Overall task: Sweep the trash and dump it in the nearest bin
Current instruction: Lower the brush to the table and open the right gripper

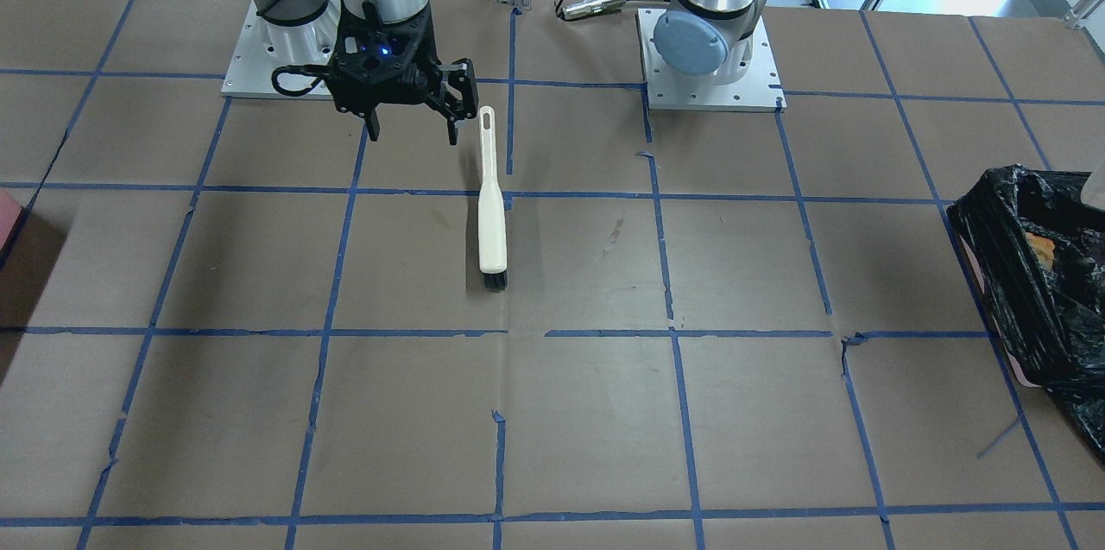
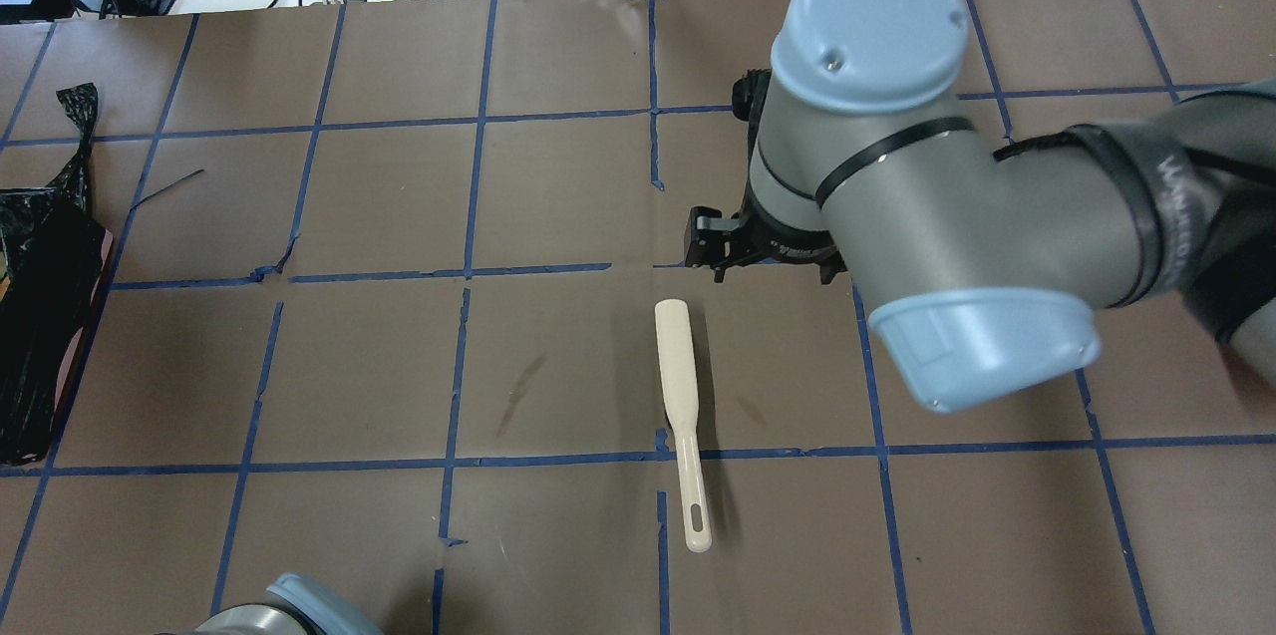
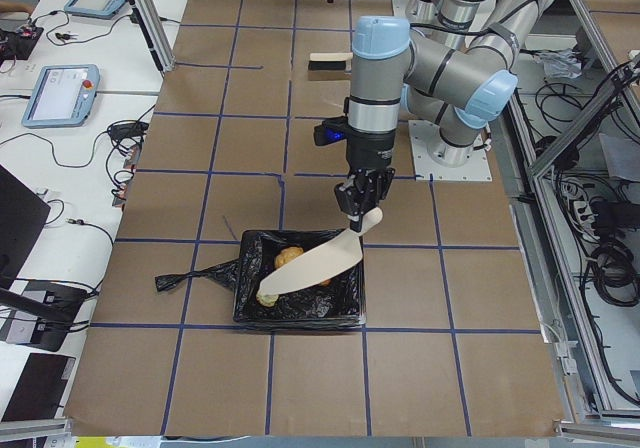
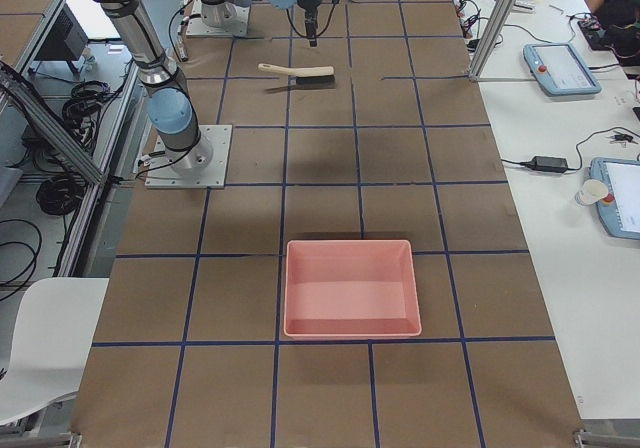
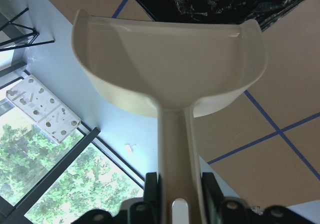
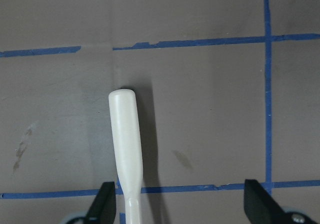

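The bin (image 3: 300, 293), lined with a black bag, also shows in the front view (image 1: 1027, 274) and the overhead view (image 2: 40, 316). Trash lies inside it: a brown potato-like lump (image 3: 288, 259) and a pale yellow peel (image 3: 268, 296). My left gripper (image 3: 360, 203) is shut on the handle of a cream dustpan (image 5: 170, 69) and holds it tilted over the bin. A white brush (image 1: 492, 205) lies flat on the table. My right gripper (image 1: 413, 135) hovers open and empty beside the brush handle. In the right wrist view the brush (image 6: 127, 149) lies near the left finger.
A pink tray (image 4: 350, 288) sits on the table at the robot's right end, and its corner shows at the front view's edge (image 1: 9, 222). Brown paper with blue tape lines (image 1: 656, 196) covers the table. Cables lie behind the arm bases.
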{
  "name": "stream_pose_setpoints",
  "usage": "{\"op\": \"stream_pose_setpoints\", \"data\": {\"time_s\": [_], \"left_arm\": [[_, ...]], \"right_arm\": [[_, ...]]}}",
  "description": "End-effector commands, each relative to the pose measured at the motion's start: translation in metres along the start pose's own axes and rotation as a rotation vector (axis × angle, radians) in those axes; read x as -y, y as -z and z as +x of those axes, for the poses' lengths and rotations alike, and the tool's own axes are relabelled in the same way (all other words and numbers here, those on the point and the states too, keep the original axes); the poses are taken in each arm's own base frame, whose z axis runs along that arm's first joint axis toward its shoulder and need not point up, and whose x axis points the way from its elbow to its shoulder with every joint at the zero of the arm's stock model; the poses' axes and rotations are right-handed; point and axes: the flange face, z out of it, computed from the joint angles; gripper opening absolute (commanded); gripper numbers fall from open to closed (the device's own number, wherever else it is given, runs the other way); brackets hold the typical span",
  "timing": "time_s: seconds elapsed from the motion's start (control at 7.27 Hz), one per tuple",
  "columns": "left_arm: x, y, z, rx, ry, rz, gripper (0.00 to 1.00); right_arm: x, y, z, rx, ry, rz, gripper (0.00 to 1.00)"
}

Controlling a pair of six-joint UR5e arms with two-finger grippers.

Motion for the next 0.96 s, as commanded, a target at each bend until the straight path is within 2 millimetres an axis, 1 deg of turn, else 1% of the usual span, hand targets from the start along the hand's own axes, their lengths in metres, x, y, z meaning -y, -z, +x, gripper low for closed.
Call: {"op": "stream_pose_setpoints", "data": {"time_s": [0.0,0.14,0.28,0.41,0.55,0.69,0.83], "left_arm": [[0.071,0.021,0.0,0.043,-0.042,0.154,0.0],[0.108,0.029,0.003,0.043,-0.009,0.207,0.0],[0.145,0.043,0.011,0.045,-0.011,0.235,0.01],[0.18,0.047,0.025,0.006,0.032,0.263,0.01],[0.206,0.048,0.033,-0.027,0.087,0.288,0.01],[0.244,0.057,0.051,-0.053,0.099,0.331,0.01],[0.276,0.062,0.065,-0.084,0.127,0.368,0.01]], "right_arm": [[0.048,0.054,0.018,-0.03,0.003,-0.024,1.0],[0.069,0.065,0.023,-0.046,-0.011,-0.026,1.0],[0.108,0.071,0.034,-0.082,-0.014,-0.068,1.0],[0.116,0.079,0.048,-0.088,-0.018,-0.075,1.0],[0.125,0.083,0.067,-0.087,-0.017,-0.071,1.0],[0.134,0.079,0.093,-0.093,-0.047,-0.087,1.0],[0.134,0.083,0.118,-0.09,-0.079,-0.105,1.0]]}}
